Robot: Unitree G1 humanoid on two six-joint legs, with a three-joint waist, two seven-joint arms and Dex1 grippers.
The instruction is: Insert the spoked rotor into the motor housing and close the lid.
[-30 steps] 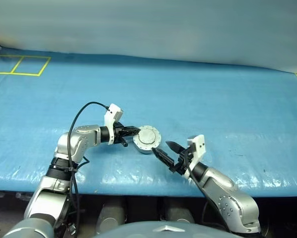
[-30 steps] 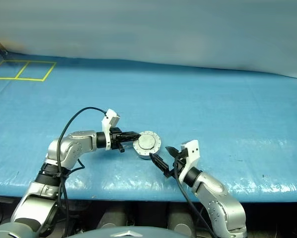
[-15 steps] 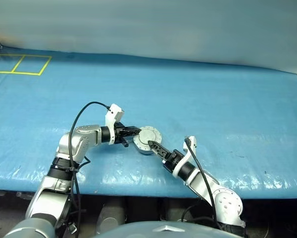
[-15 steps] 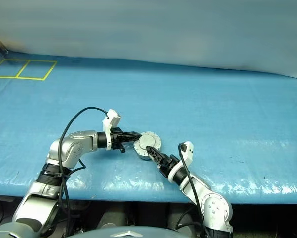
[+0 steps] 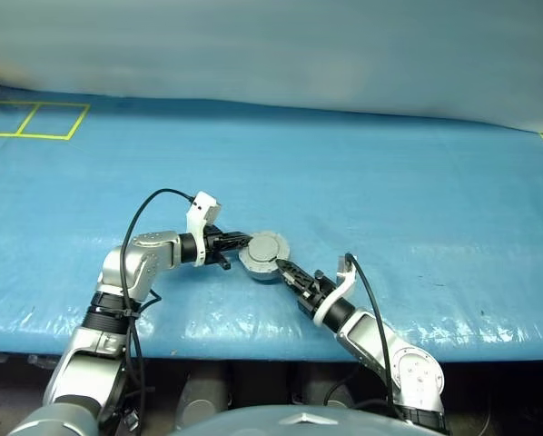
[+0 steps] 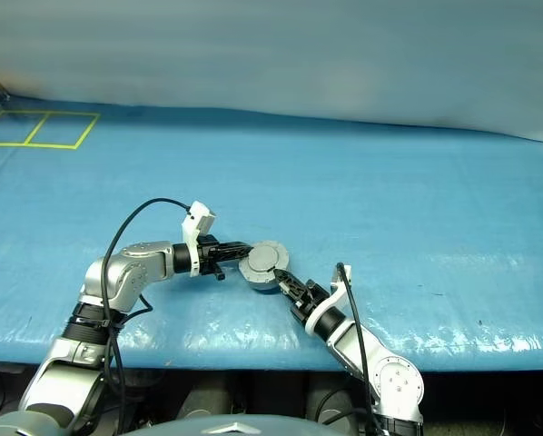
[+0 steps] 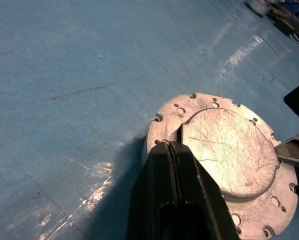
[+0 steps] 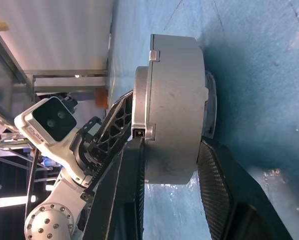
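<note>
So you've got one round grey metal motor housing (image 5: 264, 253), lid (image 7: 228, 150) down; left gripper (image 5: 244, 242) pinched shut, right gripper (image 5: 281, 267) clamping its sides.

A wide blue woven-plastic tarpaulin (image 5: 389, 182) covers the work surface and shows faint creases and glossy patches of reflected light along its near edge. Thin yellow tape lines (image 5: 31, 120) mark two rectangles at its far left corner. Behind it hangs a plain pale grey-white sheet backdrop (image 5: 281, 45). Under the near edge lies a dark floor with grey rounded shapes (image 5: 203, 400).
</note>
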